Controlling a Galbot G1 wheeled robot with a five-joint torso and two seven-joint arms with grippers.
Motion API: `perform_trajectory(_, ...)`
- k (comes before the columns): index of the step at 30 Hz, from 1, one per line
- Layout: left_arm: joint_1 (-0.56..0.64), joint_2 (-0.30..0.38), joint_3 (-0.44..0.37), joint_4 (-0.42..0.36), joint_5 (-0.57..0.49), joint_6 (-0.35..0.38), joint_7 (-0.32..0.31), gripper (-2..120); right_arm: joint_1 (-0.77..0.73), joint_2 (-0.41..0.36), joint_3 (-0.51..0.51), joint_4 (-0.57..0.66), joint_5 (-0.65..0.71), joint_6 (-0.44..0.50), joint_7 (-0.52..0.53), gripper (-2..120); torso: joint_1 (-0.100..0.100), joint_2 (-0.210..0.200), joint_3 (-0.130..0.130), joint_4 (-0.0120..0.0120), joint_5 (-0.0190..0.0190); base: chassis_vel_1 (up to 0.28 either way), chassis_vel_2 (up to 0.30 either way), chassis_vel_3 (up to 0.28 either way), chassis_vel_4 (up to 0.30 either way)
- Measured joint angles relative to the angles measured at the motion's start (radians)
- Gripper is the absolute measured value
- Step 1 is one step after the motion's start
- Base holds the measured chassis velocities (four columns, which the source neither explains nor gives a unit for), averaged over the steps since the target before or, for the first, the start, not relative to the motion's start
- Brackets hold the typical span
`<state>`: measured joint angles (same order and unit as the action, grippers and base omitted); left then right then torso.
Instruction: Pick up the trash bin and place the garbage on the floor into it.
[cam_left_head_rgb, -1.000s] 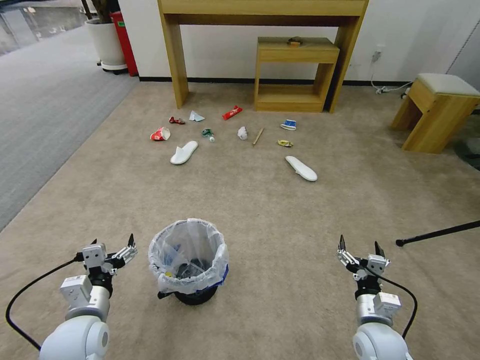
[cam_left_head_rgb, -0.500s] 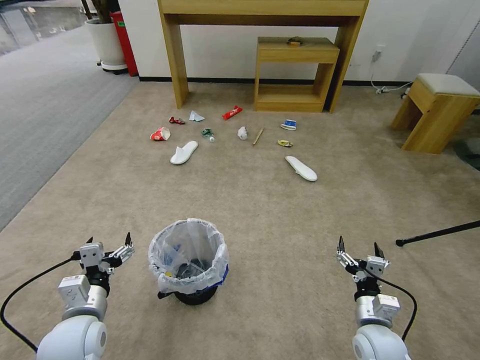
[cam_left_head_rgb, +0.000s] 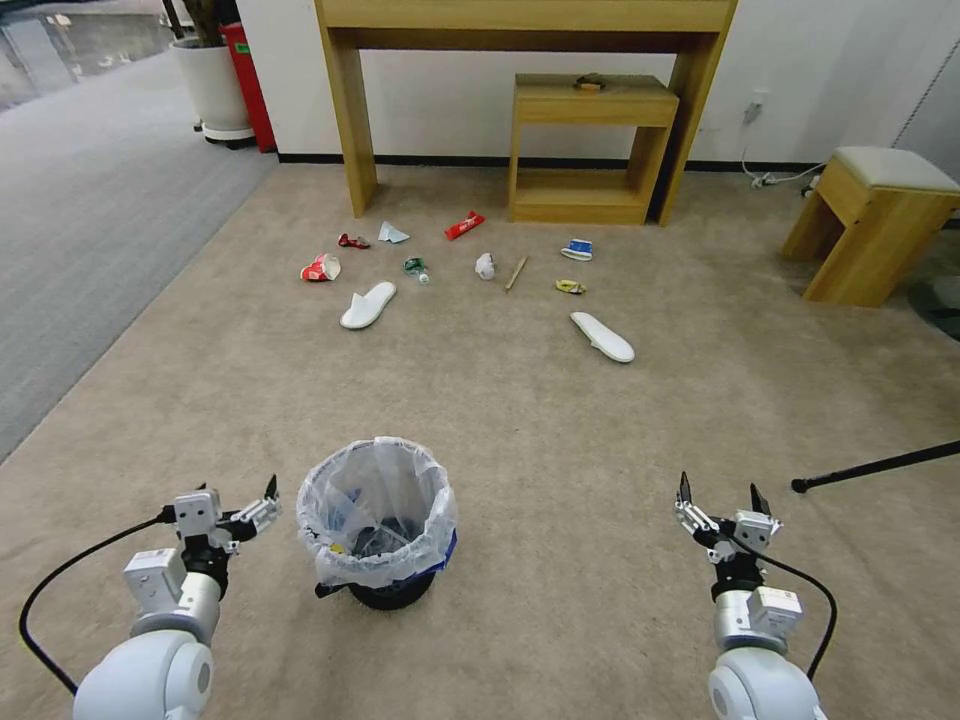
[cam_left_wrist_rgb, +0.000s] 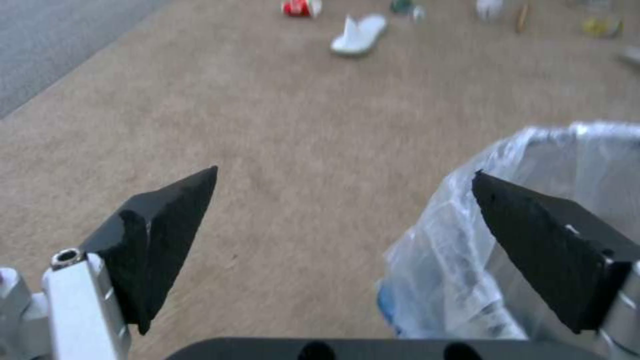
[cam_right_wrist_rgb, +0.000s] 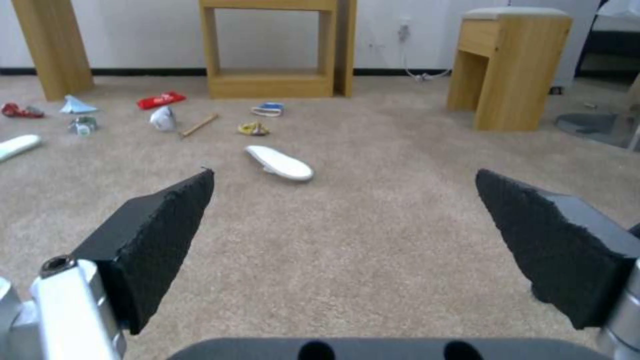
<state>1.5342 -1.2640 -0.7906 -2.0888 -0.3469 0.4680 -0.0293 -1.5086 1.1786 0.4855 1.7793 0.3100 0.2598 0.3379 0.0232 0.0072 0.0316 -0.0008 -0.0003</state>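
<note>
The trash bin (cam_left_head_rgb: 378, 520), black with a crinkled white bag, stands upright on the beige floor (cam_left_head_rgb: 520, 420) just in front of me. My left gripper (cam_left_head_rgb: 235, 500) is open, close beside the bin's left side; in the left wrist view the left gripper (cam_left_wrist_rgb: 345, 172) has one finger (cam_left_wrist_rgb: 533, 240) in front of the bag (cam_left_wrist_rgb: 453, 240). My right gripper (cam_left_head_rgb: 720, 487) is open and empty, well right of the bin. The garbage lies farther off: two white slippers (cam_left_head_rgb: 368, 304) (cam_left_head_rgb: 602, 336), a red cup (cam_left_head_rgb: 321, 268), a bottle (cam_left_head_rgb: 416, 268), a paper wad (cam_left_head_rgb: 485, 265), a stick (cam_left_head_rgb: 516, 272).
A tall wooden table (cam_left_head_rgb: 350, 100) and a low wooden shelf (cam_left_head_rgb: 590, 140) stand against the wall behind the litter. A padded stool (cam_left_head_rgb: 880, 220) is at the right, a black pole (cam_left_head_rgb: 880, 465) lies near my right arm. Grey carpet (cam_left_head_rgb: 80, 220) borders the left.
My left gripper has moved right and slightly down, closer to the bin. The right gripper has barely moved. The bin and litter are unchanged.
</note>
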Motion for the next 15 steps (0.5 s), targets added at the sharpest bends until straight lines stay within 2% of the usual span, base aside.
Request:
perform_trajectory(2,0.006,0.096,0.002,-0.018,-0.103,0.093,-0.051,100,-0.011,-0.019,0.001,0.003,-0.001,0.0,0.001,100,0.0,0.0,0.0,0.0,0.0001,0.0,0.0,0.0,0.0)
perform_trajectory(3,0.006,0.096,0.002,-0.018,-0.103,0.093,-0.051,100,-0.011,-0.019,0.001,0.003,-0.001,0.0,0.001,100,0.0,0.0,0.0,0.0,0.0001,0.0,0.0,0.0,0.0)
perform_trajectory(6,0.011,0.19,0.01,-0.057,-0.277,0.208,-0.176,100,-0.029,-0.038,0.003,0.011,-0.003,0.0,0.002,100,0.0,0.0,0.0,0.0001,0.0001,0.0,0.0,0.0,0.0)
perform_trajectory(7,0.011,0.19,0.01,-0.057,-0.277,0.208,-0.176,100,-0.029,-0.038,0.003,0.011,-0.003,0.0,0.002,100,0.0,0.0,0.0,0.0001,0.0001,0.0,0.0,0.0,0.0)
perform_trajectory(9,0.004,0.23,0.032,-0.091,-0.417,0.264,-0.298,99,-0.037,-0.043,0.004,0.019,-0.006,0.0,0.004,100,0.0,0.0,0.0,0.0,0.0,0.0,0.0,0.0,0.0)
perform_trajectory(10,0.002,0.245,0.045,-0.112,-0.478,0.272,-0.349,99,-0.043,-0.044,0.004,0.023,-0.009,-0.001,0.006,100,0.0,0.0,0.0,0.0001,0.0,0.0,0.0,0.0,0.0)
perform_trajectory(11,0.002,0.245,0.045,-0.112,-0.478,0.272,-0.349,99,-0.043,-0.044,0.004,0.023,-0.009,-0.001,0.006,100,0.0,0.0,0.0,0.0001,0.0,0.0,0.0,0.0,0.0)
perform_trajectory(14,-0.001,0.277,0.104,-0.179,-0.654,0.277,-0.484,99,-0.058,-0.051,0.004,0.031,-0.024,-0.004,0.01,100,0.0,0.0,0.0,0.0,0.0003,0.0,0.0,0.0,0.0)
perform_trajectory(15,-0.001,0.277,0.104,-0.179,-0.654,0.277,-0.484,99,-0.058,-0.051,0.004,0.031,-0.024,-0.004,0.01,100,0.0,0.0,0.0,0.0,0.0003,0.0,0.0,0.0,0.0)
